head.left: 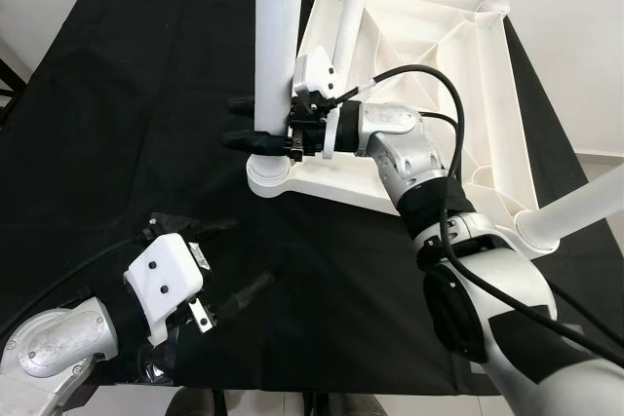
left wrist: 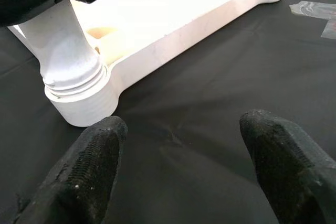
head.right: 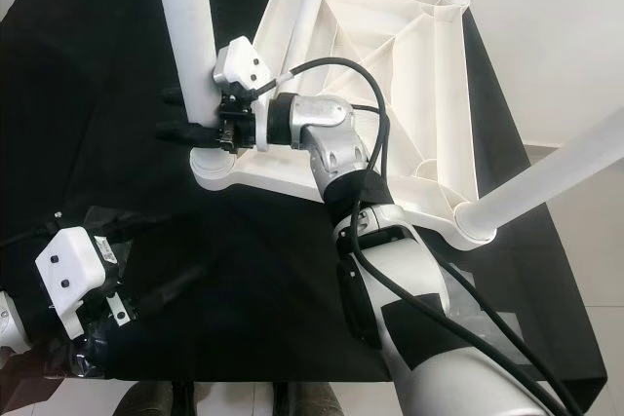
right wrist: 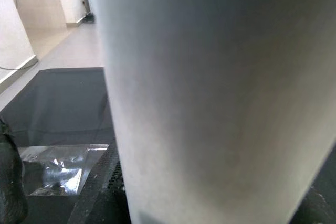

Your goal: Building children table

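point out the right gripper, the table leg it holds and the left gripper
right gripper (head.left: 255, 124): left eye view, between its fingertips.
table leg (head.left: 276, 26): left eye view, mid shaft.
left gripper (left wrist: 184, 166): left wrist view, between its open fingertips.

Head stereo pair looks steeply down on black counter (head.left: 117, 94), both eyes sharing upturned white table (head.right: 409, 75), left wrist view low and near corner leg (left wrist: 63, 51), right wrist view pressed against it.
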`<state>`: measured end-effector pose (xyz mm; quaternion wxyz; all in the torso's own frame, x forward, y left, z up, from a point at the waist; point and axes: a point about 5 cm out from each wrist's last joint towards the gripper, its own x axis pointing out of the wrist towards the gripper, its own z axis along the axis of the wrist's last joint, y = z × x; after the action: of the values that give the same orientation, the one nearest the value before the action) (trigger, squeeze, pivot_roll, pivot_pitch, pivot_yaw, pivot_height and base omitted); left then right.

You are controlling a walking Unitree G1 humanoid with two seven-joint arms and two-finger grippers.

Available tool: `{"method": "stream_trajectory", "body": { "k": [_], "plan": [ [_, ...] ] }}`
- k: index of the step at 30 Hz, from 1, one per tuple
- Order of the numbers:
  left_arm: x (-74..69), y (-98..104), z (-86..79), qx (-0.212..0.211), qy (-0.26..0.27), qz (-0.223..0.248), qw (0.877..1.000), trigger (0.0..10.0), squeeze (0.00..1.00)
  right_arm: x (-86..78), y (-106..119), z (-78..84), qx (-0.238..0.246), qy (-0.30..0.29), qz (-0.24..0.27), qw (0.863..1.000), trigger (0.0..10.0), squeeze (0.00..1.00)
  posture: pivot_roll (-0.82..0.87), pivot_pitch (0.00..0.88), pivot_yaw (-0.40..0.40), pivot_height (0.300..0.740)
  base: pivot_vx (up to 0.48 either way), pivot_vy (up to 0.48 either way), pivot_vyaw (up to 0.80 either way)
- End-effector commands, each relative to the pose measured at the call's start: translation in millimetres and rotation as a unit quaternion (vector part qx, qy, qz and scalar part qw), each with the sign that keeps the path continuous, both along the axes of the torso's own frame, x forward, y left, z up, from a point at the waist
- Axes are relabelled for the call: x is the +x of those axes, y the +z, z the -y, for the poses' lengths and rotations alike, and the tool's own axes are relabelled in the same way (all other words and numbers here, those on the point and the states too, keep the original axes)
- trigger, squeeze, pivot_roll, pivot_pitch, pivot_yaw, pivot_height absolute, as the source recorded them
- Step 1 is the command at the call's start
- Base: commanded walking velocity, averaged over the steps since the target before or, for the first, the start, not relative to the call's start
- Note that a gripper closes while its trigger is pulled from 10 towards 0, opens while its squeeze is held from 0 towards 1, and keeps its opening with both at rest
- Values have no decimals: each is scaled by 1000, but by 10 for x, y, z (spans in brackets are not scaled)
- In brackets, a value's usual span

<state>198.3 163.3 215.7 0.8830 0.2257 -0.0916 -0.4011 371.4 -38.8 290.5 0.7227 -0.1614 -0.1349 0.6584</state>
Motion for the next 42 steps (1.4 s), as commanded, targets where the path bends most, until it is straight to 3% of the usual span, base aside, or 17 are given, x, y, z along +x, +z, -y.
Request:
{"method": "stream_trajectory", "body": {
  "k": [1, 2, 4, 6, 7, 8, 10, 12, 17, 22, 23, 24, 25, 30, 31, 35, 42],
  "plan": [
    [-29, -37, 24, 6, -6, -8, 1000, 10000, 0, 11, -256, 78, -42, -12, -14, 999, 0, 0, 169, 319, -151, 740, 0, 0, 0],
    [-23, -54, 39, 4, -9, -9, 1000, 10000, 0, 22, -572, 242, -66, -98, -30, 993, 0, 0, 163, 319, -153, 740, 0, 0, 0],
    [-23, -54, 39, 4, -9, -9, 1000, 10000, 0, 22, -572, 242, -66, -98, -30, 993, 0, 0, 163, 319, -153, 740, 0, 0, 0],
    [-21, -64, 33, 3, -9, -11, 1000, 10000, 0, 25, -871, 376, -57, -263, -79, 960, 0, 0, 147, 319, -157, 740, 0, 0, 0],
    [-21, -64, 33, 3, -9, -11, 1000, 10000, 0, 25, -871, 376, -57, -263, -79, 960, 0, 0, 147, 319, -157, 740, 0, 0, 0],
    [-21, -69, 26, 4, -10, -12, 1000, 10000, 0, 5, -985, 532, -6, -450, -87, 889, 0, 0, 138, 317, -154, 740, 0, 0, 0],
    [-7, -63, 15, 4, -13, -12, 1000, 10000, 0, -548, -1271, 556, 15, -523, -126, 843, 0, 0, 144, 322, -138, 740, 0, 0, 0],
    [1, -61, 11, 3, -15, -12, 1000, 10000, 0, -693, -1202, 579, 28, -524, -100, 846, 0, 0, 116, 301, -124, 740, 0, 0, 0],
    [14, -72, 20, 4, -18, -13, 1000, 10000, 0, -563, -1043, 650, 44, -534, -92, 839, 0, 0, 119, 295, -130, 740, 0, 0, 0],
    [11, -56, 23, -1, -19, -11, 1000, 10000, 0, -556, -1004, 618, 42, -519, -102, 847, 0, 0, 121, 298, -131, 740, 0, 0, 0],
    [10, -53, 18, 1, -18, -10, 1000, 10000, 0, -566, -981, 604, 40, -523, -112, 844, 10000, 0, 124, 296, -130, 740, 0, 0, 0],
    [9, -50, 10, 2, -18, -10, 1000, 10000, 0, -600, -926, 573, 36, -517, -117, 847, 10000, 0, 126, 296, -125, 740, 0, 0, 0],
    [11, -48, 6, 3, -18, -9, 1000, 10000, 0, -582, -821, 546, 50, -491, -134, 860, 10000, 1000, 127, 296, -124, 740, 0, 0, 0],
    [16, -52, 12, 4, -19, -10, 1000, 10000, 0, -482, -547, 515, 74, -407, -137, 900, 10000, 1000, 125, 293, -121, 740, 0, 0, 0],
    [18, -56, 19, 4, -20, -10, 1000, 10000, 0, -444, -460, 521, 76, -376, -125, 915, 10000, 31, 129, 292, -121, 740, 0, 0, 0],
    [29, -64, 41, 3, -22, -10, 1000, 10000, 0, -356, -194, 627, 36, -210, -40, 976, 10000, 0, 127, 287, -120, 740, 0, 0, 0],
    [37, -83, 69, 3, -25, -12, 1000, 10000, 0, -179, -388, 685, -23, -158, -50, 986, 10000, 0, 134, 283, -125, 740, 0, 0, 0]
  ]
}}
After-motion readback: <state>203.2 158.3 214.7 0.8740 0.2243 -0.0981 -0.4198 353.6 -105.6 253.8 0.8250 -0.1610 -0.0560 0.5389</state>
